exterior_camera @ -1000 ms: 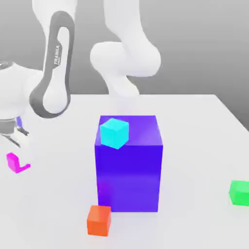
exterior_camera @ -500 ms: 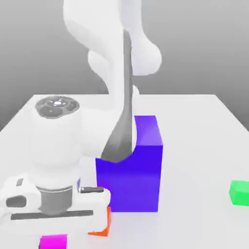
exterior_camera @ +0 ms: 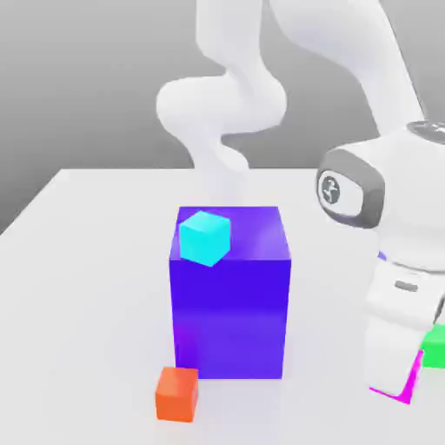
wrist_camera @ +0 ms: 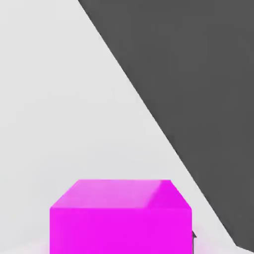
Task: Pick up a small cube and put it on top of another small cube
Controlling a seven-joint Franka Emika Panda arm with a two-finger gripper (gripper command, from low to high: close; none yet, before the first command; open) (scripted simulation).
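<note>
Carrying magenta cube toward green cube, transport step.
My claw (exterior_camera: 401, 382) is clenched on the small magenta cube (wrist_camera: 120, 218), held above the table (exterior_camera: 87, 287) near its front right corner in the exterior view, just beside the green cube (exterior_camera: 435, 348). Next, by my judgement: centre over green, lower, let go. Blue block (exterior_camera: 230, 295) well clear.

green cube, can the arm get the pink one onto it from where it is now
Probably yes. The gripper is shut on the magenta cube and hangs right beside the green cube at the exterior view's right, away from the big blue block.
</note>
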